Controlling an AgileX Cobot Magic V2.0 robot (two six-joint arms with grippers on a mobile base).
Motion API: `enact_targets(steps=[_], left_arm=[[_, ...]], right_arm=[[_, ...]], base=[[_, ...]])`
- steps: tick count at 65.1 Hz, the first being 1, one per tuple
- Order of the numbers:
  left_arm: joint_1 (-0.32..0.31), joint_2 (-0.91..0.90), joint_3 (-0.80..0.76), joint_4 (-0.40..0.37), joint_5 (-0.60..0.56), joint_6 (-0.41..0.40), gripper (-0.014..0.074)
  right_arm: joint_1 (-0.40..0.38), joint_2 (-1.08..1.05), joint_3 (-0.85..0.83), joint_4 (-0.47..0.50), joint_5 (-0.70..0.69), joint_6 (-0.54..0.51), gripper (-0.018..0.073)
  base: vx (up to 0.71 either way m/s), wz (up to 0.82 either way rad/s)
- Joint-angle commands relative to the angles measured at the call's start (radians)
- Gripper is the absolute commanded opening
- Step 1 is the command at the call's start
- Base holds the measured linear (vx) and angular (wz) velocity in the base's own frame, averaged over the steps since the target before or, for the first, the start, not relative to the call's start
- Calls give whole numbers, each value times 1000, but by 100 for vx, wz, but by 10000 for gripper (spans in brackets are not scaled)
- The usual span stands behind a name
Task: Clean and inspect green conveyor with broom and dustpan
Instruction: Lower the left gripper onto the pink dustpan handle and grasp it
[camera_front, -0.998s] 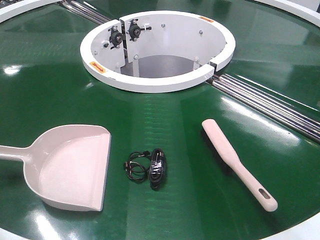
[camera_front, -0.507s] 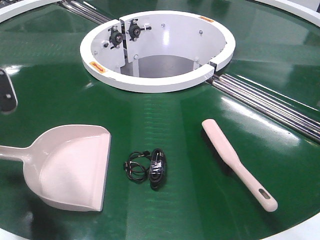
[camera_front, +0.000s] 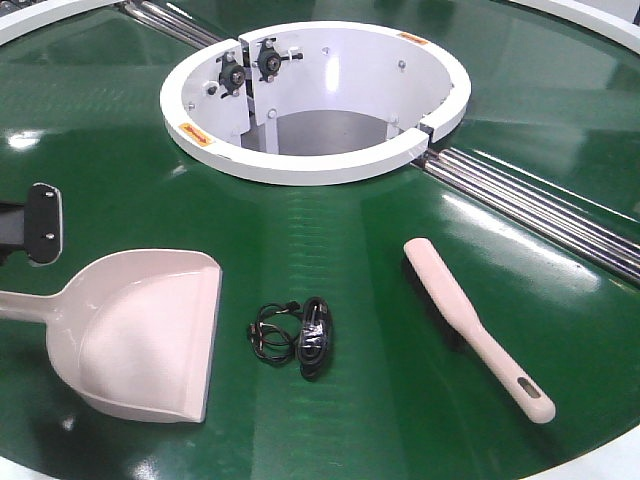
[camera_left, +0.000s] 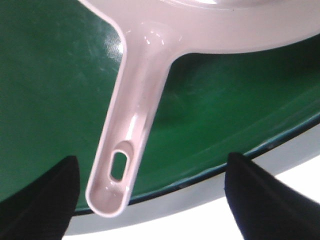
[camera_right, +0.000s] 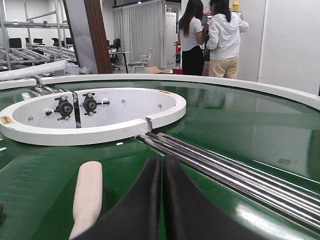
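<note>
Running off-frame leftward, the dustpan (camera_front: 150, 335) handle is cropped.

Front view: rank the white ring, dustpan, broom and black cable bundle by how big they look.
1. white ring, largest though farthest
2. dustpan
3. broom, long but much slimmer
4. cable bundle, smallest

industrial hall, green conveyor (camera_right: 240, 125), steel racks (camera_right: 30, 45), curtain (camera_right: 140, 30)

I have bare green conveyor (camera_front: 360, 250) between the dustpan (camera_front: 140, 330) and broom (camera_front: 475, 325), save a small black cable bundle (camera_front: 295, 338). The dustpan's handle lies clear between the spread jaws of my left gripper (camera_left: 151, 162). The white ring (camera_front: 300, 165) blocks beyond.
</note>
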Motion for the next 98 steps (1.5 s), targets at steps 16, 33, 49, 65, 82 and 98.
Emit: enact_targets(steps=[16, 33, 49, 65, 82, 98], left_arm=[[-6, 33, -28, 13, -63, 112, 570], [-6, 86, -28, 39, -137, 126, 570], [-6, 136, -28, 39, -170, 152, 536], [-6, 188, -28, 39, -181, 178, 382], [-6, 186, -28, 38, -162, 178, 64], [-51, 186, -28, 99, -94, 170, -8]], right_arm=[[-1, -11, 3, -2, -77, 1, -8], [-1, -11, 3, -2, -76, 1, -8], [-1, -11, 3, -2, -76, 1, -8], [-1, -11, 3, -2, -76, 1, -8], [-1, -11, 3, -2, -76, 1, -8], [-1, -11, 3, -2, -77, 1, -8]], base=[[0, 0], [0, 0], [0, 0], [0, 0], [0, 0], [0, 0]])
